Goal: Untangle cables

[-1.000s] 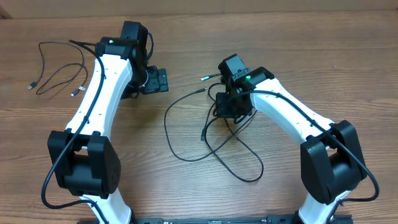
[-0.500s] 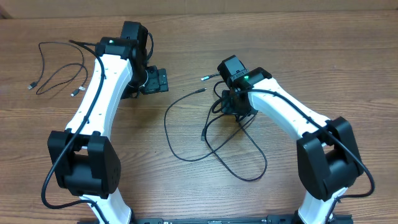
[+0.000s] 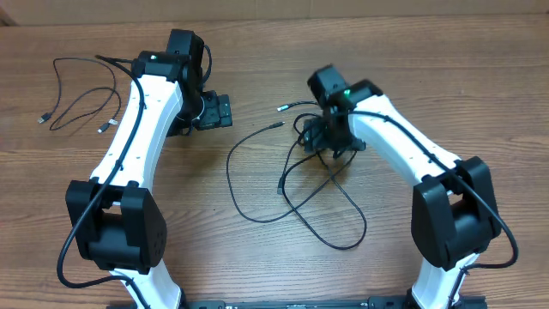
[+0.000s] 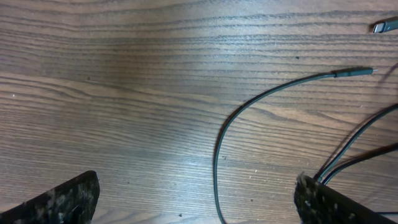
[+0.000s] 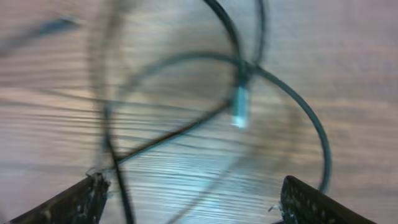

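Several thin black cables [image 3: 229, 172] lie tangled in loops on the wooden table between the arms. One of their plug ends [image 3: 280, 124] points left, another right. My right gripper [image 3: 324, 137] hovers over the top of the tangle, open. In the blurred right wrist view, crossing cable loops [image 5: 311, 124] and a silvery plug [image 5: 239, 107] lie below my open right gripper [image 5: 193, 202], and nothing is held. My left gripper [image 3: 225, 112] stands open to the left of the tangle. In its wrist view, one curved cable [image 4: 217, 155] runs between the wide-apart fingers [image 4: 62, 199].
One more thin black cable lies loose at the far left of the table. Thick black wires run along both white arms [image 3: 137, 129]. The table's far edge [image 3: 274, 19] runs along the top.
My right gripper has opened and let go of the tangle, shifting slightly up and to the right. The right-hand loop has settled wider on the table. The left arm has not moved.
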Robot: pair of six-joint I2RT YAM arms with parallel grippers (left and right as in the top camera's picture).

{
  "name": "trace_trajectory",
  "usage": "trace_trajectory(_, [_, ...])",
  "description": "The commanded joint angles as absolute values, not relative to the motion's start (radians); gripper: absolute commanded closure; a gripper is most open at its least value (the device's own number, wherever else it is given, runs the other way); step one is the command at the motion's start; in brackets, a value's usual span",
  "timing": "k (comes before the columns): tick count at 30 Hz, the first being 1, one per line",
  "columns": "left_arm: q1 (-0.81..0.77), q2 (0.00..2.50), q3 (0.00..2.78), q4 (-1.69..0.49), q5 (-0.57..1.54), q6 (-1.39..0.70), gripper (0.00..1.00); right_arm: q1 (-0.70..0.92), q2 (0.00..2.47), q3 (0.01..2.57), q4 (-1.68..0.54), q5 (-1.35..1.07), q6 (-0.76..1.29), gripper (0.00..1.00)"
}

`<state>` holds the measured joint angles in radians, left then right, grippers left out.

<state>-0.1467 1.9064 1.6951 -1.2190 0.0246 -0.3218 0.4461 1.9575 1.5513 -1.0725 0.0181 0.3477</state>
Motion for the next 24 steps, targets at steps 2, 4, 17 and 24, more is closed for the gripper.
trace_trajectory(2, [-0.144,1.891,1.686,-1.218,0.016,-0.314,0.0,0.45,1.958,1.667,-1.098,-0.179,0.134,0.11])
trace_trajectory(4, [-0.144,1.891,1.686,-1.218,0.016,-0.314,0.01,0.45,1.958,1.68,-1.087,-0.221,0.125,0.1])
trace_trajectory(17, [-0.144,1.891,1.686,-1.218,0.016,-0.314,0.01,0.526,1.959,1.616,-1.08,-0.496,0.126,0.46])
trace_trajectory(24, [-0.144,1.891,1.686,-1.218,0.016,-0.314,0.0,0.615,1.959,1.57,-1.043,-0.426,0.15,0.81])
